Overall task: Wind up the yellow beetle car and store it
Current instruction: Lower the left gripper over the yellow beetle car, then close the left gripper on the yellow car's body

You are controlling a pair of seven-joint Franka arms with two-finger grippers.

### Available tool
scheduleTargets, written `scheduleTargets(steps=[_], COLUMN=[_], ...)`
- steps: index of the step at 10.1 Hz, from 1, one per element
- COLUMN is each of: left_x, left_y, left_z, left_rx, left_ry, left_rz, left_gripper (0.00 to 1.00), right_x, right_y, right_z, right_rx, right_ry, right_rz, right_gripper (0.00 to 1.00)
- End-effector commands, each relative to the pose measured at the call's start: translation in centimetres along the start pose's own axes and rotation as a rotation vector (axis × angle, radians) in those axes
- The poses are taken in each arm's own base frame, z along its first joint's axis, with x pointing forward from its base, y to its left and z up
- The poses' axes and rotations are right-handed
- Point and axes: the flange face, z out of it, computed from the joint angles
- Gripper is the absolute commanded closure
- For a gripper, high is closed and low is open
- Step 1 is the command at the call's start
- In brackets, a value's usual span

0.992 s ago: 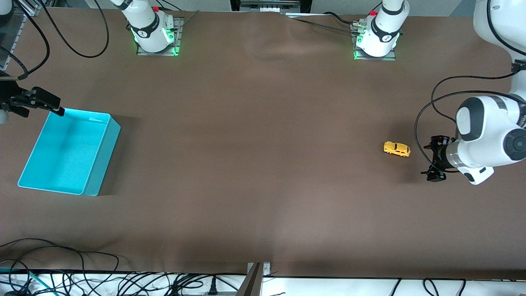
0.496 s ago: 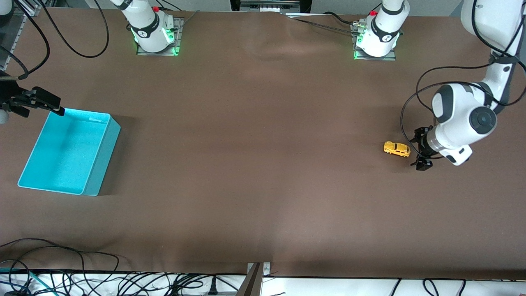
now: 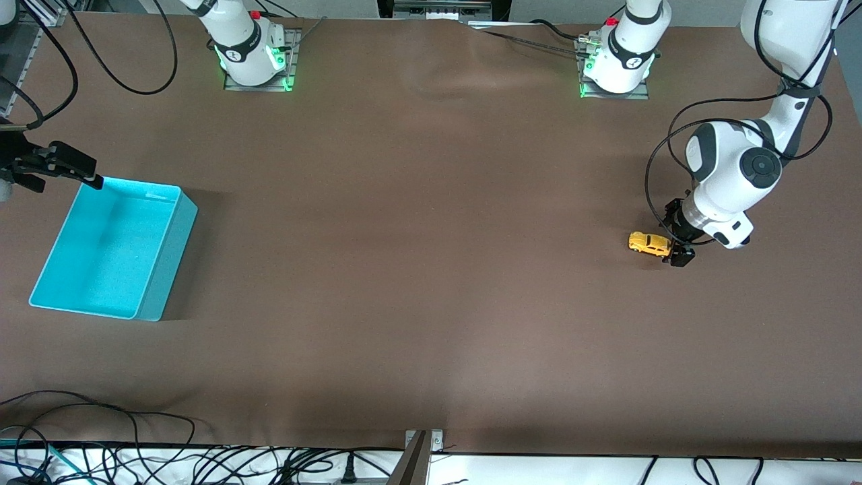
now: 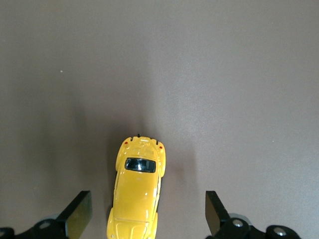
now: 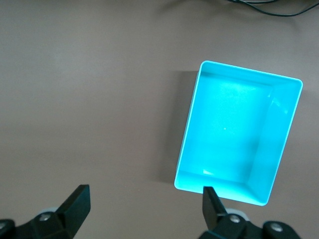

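Observation:
The yellow beetle car [image 3: 650, 244] stands on the brown table toward the left arm's end. My left gripper [image 3: 678, 239] is open and low at the car's end. In the left wrist view the car [image 4: 137, 191] lies between the two open fingers [image 4: 79, 215], nearer to one of them, and touches neither. The turquoise bin [image 3: 114, 248] stands empty toward the right arm's end. My right gripper [image 3: 60, 167] is open and hangs over the table beside the bin's corner farthest from the front camera. The bin also shows in the right wrist view [image 5: 238, 132].
The two arm bases [image 3: 252, 50] [image 3: 616, 57] stand along the table's edge farthest from the front camera. Loose cables [image 3: 135, 458] lie off the table's edge nearest to that camera. A wide stretch of bare brown table lies between the car and the bin.
My left arm has swung in from the table's end and lowered its open gripper to the car. The car, the bin and my right gripper have not moved.

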Motion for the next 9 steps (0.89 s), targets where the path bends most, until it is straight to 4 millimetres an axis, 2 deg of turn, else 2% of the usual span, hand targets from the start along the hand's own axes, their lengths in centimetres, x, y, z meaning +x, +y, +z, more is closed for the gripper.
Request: scheduleTargets(steps=[1, 3, 4, 5, 6, 7, 8, 9], left_x=[-0.5, -0.4, -0.4, -0.5, -0.5, -0.6, -0.6, -0.5], left_y=[-0.4, -0.6, -0.7, -0.6, -0.6, -0.5, -0.4, -0.3], left_z=[0.8, 2.4, 2.4, 2.4, 2.4, 2.0, 1.7, 1.4], left_rx=[-0.012, -0.023, -0.022, -0.022, -0.023, -0.031, -0.037, -0.042], left_ry=[0.011, 0.011, 0.011, 0.011, 0.011, 0.012, 0.013, 0.013], left_rz=[0.006, 0.005, 0.008, 0.009, 0.009, 0.009, 0.001, 0.0], left_gripper=[0.0, 0.0, 0.0, 0.04, 0.34, 0.72, 1.0, 1.0], right_x=[-0.1, -0.1, -0.1, -0.1, -0.1, -0.1, -0.2, -0.1], right_y=[0.6, 0.7, 0.7, 0.8, 1.0, 1.0, 1.0, 1.1], right_z=[-0.7, -0.6, -0.5, -0.5, -0.6, -0.4, -0.5, -0.4], right_rx=[0.022, 0.022, 0.028, 0.028, 0.028, 0.028, 0.028, 0.028], right_ry=[0.01, 0.011, 0.008, 0.008, 0.011, 0.008, 0.006, 0.007], right_rz=[-0.024, -0.025, -0.023, -0.022, -0.019, -0.018, -0.018, -0.015], right_gripper=[0.0, 0.0, 0.0, 0.0, 0.0, 0.0, 0.0, 0.0])
